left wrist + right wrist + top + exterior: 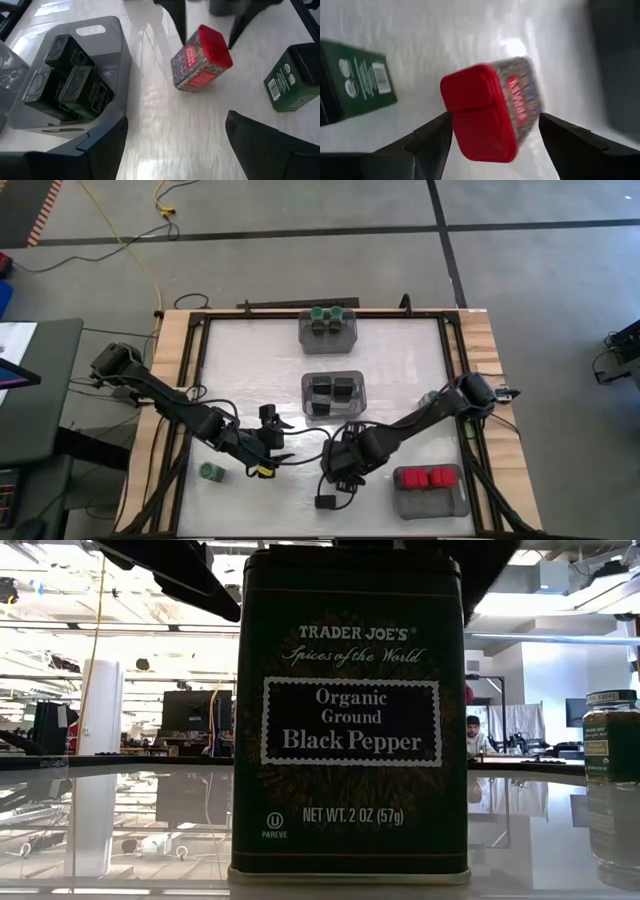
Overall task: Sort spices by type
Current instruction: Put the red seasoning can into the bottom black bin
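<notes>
The step in hand looks like reaching for the red-capped tin (202, 62), to take it to its own kind. The right claw (495, 117) is over the cap end, fingers apart, and has not closed on it yet. The tin stands, cap uppermost, on the white surface (260, 360).

To do this well, I would lift it clear before swinging. The grey bin with two red caps (405, 502) sits close beside this claw, on the side away from the left arm. Bring the tin over bare bin floor next to those two, level it, lower it, and only then let go. If the hold is near one end, the body may swing; slow travel would help.

The left claw (175, 122) waits opposite, facing the tin, fingers apart and empty. A bin of black tins (107, 45) lies to one side of it, and a green tin (292, 75) stands just beyond the red-capped one.

The tin is small and squarish, with a busy patterned body, a red label and a glossy red cap.
</notes>
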Controlling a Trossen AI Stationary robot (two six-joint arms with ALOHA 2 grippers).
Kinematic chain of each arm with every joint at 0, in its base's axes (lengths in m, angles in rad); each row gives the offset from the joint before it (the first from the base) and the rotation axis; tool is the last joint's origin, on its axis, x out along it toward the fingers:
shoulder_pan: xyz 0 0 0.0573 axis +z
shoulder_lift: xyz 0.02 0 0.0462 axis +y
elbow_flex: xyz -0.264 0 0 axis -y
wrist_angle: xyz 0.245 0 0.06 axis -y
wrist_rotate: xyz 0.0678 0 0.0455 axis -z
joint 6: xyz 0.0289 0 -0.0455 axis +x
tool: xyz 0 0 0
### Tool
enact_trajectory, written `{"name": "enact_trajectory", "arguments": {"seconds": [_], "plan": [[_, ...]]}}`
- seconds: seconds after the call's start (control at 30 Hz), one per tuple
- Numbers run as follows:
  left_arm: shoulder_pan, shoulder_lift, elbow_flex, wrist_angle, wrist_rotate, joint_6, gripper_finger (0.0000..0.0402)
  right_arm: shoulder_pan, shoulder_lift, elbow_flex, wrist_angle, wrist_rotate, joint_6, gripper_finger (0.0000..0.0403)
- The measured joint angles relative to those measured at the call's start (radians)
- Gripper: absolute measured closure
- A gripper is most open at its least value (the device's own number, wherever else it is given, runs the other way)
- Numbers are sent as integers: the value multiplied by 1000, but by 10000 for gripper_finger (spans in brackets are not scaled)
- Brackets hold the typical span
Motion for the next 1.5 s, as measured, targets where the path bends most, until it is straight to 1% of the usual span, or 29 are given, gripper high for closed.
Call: {"name": "enact_trajectory", "arguments": {"seconds": [0.13,0.2,0.43,0.73,0.9,1.1,1.37,1.5], "plan": [[0,0,0,1,0,8,79,-6,-2,64,-82,74,-16,81],[0,0,0,2,0,8,79,-11,-2,86,-99,90,-37,81],[0,0,0,2,0,2,79,-11,-3,108,-97,93,-80,81],[0,0,0,2,0,-7,79,-11,-3,108,-97,97,-218,81],[0,0,0,1,1,-9,79,-23,-3,90,-96,97,-223,81],[0,0,0,1,63,-20,79,-49,-3,80,-93,99,-234,81],[22,0,0,0,63,20,79,-77,-2,80,-61,99,-322,81],[30,0,0,0,63,47,79,-94,-2,80,-61,96,-325,81]]}}
